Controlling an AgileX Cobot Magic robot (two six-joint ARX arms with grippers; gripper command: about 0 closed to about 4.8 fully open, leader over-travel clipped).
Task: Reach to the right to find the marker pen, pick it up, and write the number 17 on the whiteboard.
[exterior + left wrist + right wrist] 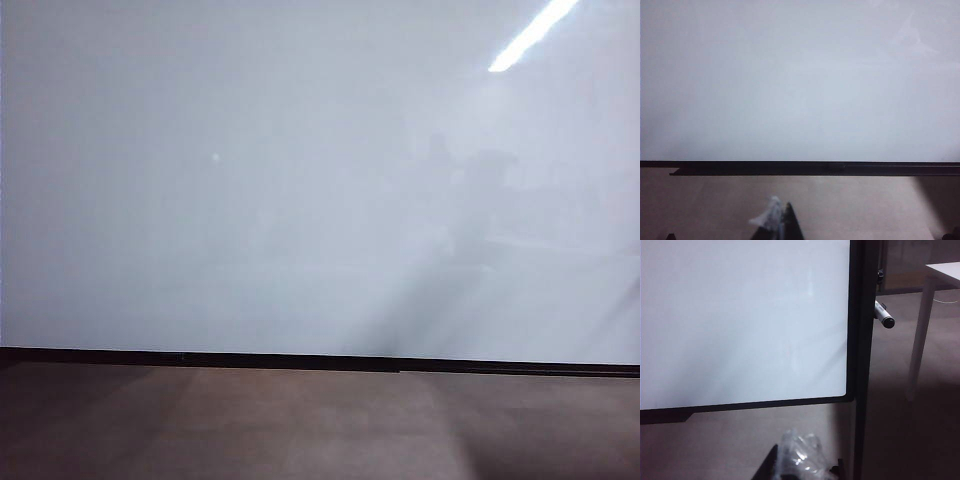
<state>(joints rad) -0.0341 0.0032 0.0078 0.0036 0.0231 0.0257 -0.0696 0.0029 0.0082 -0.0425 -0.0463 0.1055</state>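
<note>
Searching step: marker pen (884, 317) sticking out past whiteboard (740, 320) right frame, 2 o'clock. My right fingers (795, 462) closed, empty; left fingers (782, 222) unclear. Next: swinging right, opening, grasping barrel.

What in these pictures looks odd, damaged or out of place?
Nothing is damaged or spilled. The whiteboard is blank. One oddity: the marker pen sticks out beyond the board's black side edge, not lying on a surface. The right gripper, shut, and the left gripper carry crumpled clear wrapping and hang short of the board.
</note>
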